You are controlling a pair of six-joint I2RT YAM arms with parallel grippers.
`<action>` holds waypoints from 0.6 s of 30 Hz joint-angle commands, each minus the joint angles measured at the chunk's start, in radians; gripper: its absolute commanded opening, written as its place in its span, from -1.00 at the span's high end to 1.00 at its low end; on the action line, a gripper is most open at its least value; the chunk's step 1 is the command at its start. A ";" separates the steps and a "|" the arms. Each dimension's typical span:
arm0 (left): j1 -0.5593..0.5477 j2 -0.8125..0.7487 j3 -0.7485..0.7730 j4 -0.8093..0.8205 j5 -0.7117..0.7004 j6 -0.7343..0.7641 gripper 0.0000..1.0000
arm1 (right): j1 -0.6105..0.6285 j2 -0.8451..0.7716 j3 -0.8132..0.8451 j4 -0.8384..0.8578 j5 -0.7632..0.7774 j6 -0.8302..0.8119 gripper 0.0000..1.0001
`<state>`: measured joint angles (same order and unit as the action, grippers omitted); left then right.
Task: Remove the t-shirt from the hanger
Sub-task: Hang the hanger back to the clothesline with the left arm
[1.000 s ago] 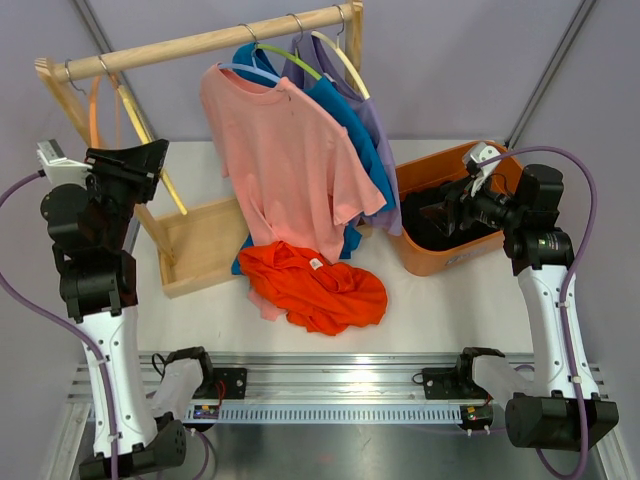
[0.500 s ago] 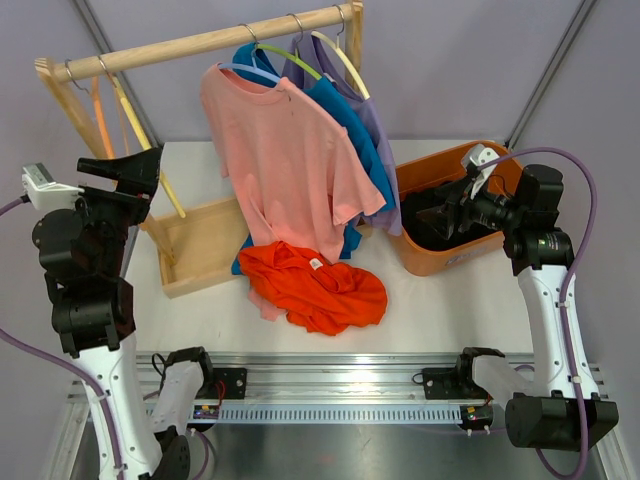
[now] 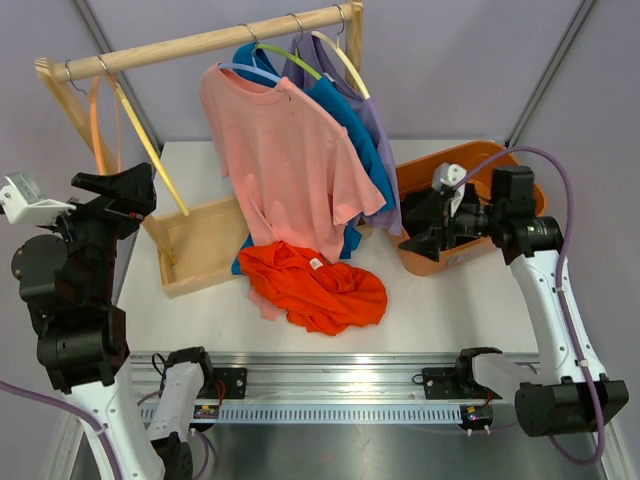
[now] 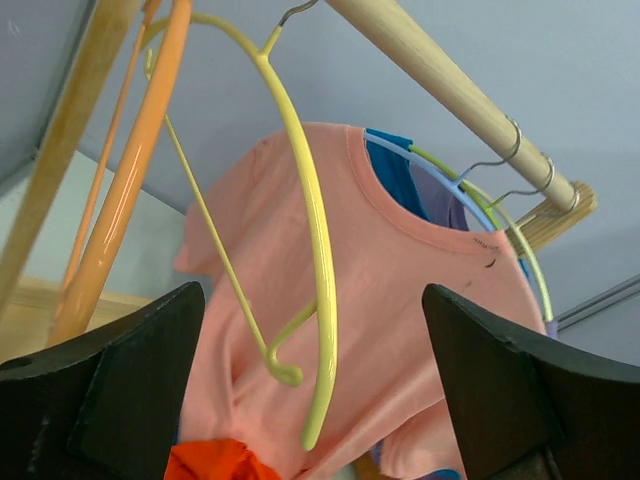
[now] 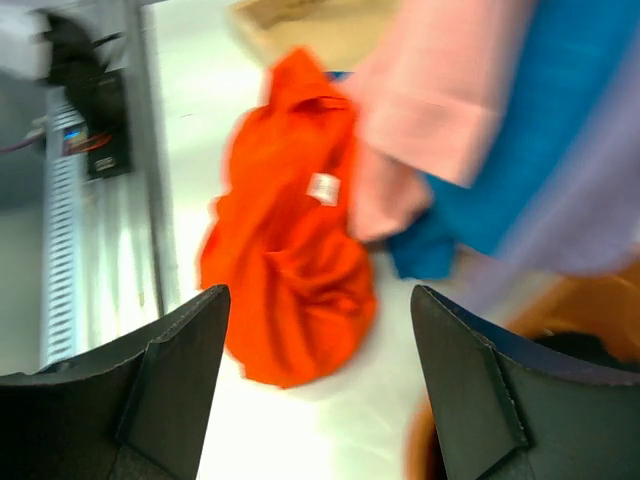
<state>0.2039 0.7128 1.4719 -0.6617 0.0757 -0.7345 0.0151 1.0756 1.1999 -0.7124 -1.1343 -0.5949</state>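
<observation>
Left gripper [image 4: 310,325] and right gripper [image 5: 318,300] both gape wide, gripping nothing. Crumpled orange t-shirt [image 3: 320,285] lies on the table [image 3: 450,310] beside a wooden tray [image 3: 205,245]; the rounded orange bin [image 3: 445,262] looks dark inside

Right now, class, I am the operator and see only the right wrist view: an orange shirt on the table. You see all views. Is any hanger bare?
Observer: Yes, a yellow hanger hangs bare on the rail.
Operator: Is the left gripper holding it?
Observer: No, the left gripper is open, with nothing in it.
Operator: What holds the pink shirt?
Observer: The pink shirt hangs on a pale blue hanger.
</observation>
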 commanded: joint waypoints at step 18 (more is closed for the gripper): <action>0.008 -0.323 -0.183 -0.294 0.325 0.461 -0.98 | 0.621 0.268 0.040 -0.340 0.378 -0.383 -0.74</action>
<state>0.2047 0.3935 1.2995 -0.9134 0.2924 -0.3309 0.5922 1.3087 1.2358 -1.1790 -0.8524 -1.0859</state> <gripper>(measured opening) 0.985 0.860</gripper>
